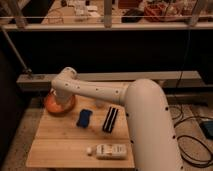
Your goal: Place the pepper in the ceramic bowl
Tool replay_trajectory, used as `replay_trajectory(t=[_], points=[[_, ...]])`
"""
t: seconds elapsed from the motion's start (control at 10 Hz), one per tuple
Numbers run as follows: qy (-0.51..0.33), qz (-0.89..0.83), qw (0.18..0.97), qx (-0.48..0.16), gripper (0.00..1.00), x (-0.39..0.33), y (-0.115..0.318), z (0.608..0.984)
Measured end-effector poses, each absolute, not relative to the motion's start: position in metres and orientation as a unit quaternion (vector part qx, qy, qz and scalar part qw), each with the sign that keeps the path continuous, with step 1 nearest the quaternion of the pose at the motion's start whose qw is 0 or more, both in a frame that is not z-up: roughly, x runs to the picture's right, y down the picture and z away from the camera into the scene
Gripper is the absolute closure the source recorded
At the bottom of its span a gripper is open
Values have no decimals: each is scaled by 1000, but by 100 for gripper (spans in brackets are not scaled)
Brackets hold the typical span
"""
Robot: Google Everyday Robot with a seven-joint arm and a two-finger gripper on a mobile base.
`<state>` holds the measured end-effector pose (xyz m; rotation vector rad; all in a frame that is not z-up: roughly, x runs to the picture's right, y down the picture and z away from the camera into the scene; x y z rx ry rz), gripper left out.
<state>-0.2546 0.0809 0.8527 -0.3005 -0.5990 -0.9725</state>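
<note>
A wooden surface [65,142] fills the lower left of the frame, with a dark shelf and railing across the top. The robot's white arm [130,107] enters from the lower right, rises in a thick column, then runs leftward to an elbow joint at left of centre.

From that joint the arm drops toward the ceramic bowl [50,106], which sits at the upper-left corner of the surface, glossy orange-brown. The hand [61,100] is directly over or inside the bowl, mostly hidden behind the arm's last link (only a pale shape at the bowl's middle shows). Whether it is apart, together or clamped on anything cannot be told.

The pepper cannot be picked out anywhere in view; it does not lie on the open wood, and the bowl's interior is largely covered by the arm.

Other items on the surface:
- a blue object [84,118], just right of the bowl and apart from it;
- a black-and-white striped bar [110,119], right of the blue object, lying at a slight tilt;
- a white bottle [108,150] lying on its side near the front edge;
- a small white cup [100,104], partly hidden under the arm, above the striped bar.
</note>
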Motion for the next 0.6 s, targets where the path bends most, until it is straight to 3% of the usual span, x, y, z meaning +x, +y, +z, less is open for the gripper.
replay_trajectory(t=[0.6], points=[[-284, -456, 832, -142, 95, -256, 82, 852]])
